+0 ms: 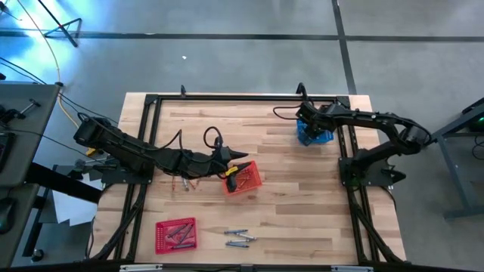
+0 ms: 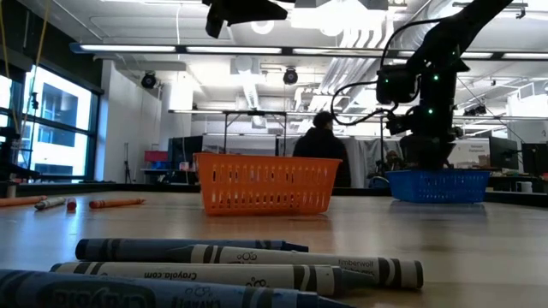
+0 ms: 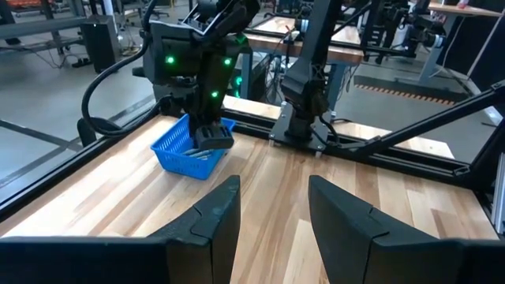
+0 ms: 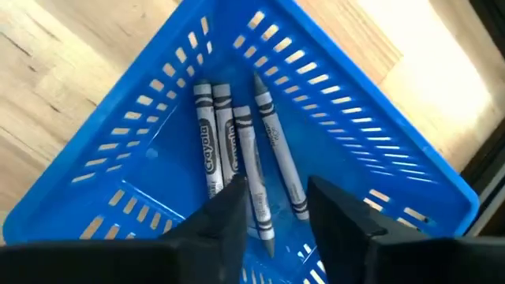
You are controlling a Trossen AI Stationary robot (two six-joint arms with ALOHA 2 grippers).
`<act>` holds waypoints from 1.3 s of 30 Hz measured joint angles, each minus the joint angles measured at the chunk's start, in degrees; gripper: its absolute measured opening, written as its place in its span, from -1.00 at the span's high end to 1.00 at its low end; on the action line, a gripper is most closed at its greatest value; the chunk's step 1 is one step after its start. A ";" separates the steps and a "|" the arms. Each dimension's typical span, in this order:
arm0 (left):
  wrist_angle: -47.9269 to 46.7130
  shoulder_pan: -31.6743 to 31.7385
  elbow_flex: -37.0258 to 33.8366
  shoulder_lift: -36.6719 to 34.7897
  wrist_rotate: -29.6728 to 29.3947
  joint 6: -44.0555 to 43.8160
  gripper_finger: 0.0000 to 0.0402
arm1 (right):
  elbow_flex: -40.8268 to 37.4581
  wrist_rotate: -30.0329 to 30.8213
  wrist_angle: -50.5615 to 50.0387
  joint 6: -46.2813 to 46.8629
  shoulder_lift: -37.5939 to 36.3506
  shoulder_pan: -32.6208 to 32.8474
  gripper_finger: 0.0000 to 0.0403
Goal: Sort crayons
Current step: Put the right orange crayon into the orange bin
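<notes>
My right gripper (image 4: 272, 209) hung over the blue basket (image 4: 359, 134), jaws spread, grey crayons (image 4: 241, 158) lying inside. My left gripper (image 3: 272, 209) waited spread above the red basket (image 1: 253, 185). Next, I judged, came fetching another from the loose crayons (image 1: 239, 239).

Light comes from overhead: ceiling strips (image 2: 257, 49) in low view are bright, some blown out near the top edge. Windows (image 2: 47, 120) at that view's left add daylight. High view evenly lit, w/ blue-white glare on the floor (image 1: 30, 30) beyond the table's far left corner; arms throw only soft, short shadows on the table (image 1: 287, 181). Low view: nearest crayons (image 2: 248, 265) at the table's front edge are blurred, room behind is sharper. Right wrist view: strong glare on the wood past the blue basket (image 4: 371, 118), washed out; fingers (image 4: 347, 213) dark & soft. Left wrist view is clear, mild bending of lines at the edges.
</notes>
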 joint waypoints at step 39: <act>-61.79 -10.03 -1.65 0.02 19.28 -54.70 0.33 | 17.16 6.86 8.23 22.22 -11.53 57.01 0.31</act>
